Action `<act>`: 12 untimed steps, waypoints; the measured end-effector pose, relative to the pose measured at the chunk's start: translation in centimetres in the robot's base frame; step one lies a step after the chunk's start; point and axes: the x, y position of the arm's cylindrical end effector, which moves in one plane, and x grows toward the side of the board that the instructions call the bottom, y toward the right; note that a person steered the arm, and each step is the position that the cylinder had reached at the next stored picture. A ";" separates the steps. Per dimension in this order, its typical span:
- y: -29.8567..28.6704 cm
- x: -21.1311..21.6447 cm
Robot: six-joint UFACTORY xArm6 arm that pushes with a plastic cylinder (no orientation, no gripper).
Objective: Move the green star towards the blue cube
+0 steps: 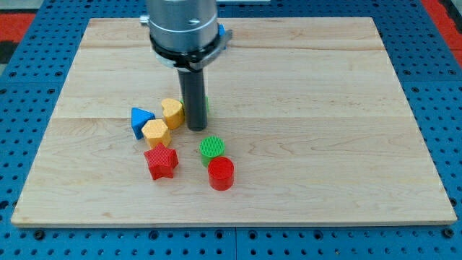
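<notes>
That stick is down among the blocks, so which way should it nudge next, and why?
Probably a short push toward the back of the board. My tip stands in front of a green block, mostly hidden, likely the star. The blue cube lies back there, partly hidden behind the arm.

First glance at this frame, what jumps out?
The big grey arm housing at the view's top, its dark rod dropping to my tip amid the blocks. They cluster left of centre on the wooden board: a yellow heart beside the rod, a blue block, a yellow hexagon, a red star, a green cylinder and a red cylinder. A green sliver peeks from behind the rod; its shape is hidden.
</notes>
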 end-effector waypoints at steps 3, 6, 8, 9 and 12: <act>-2.1 -6.2; 0.2 -8.7; 1.4 -11.0; -3.1 -11.8; -7.3 -13.8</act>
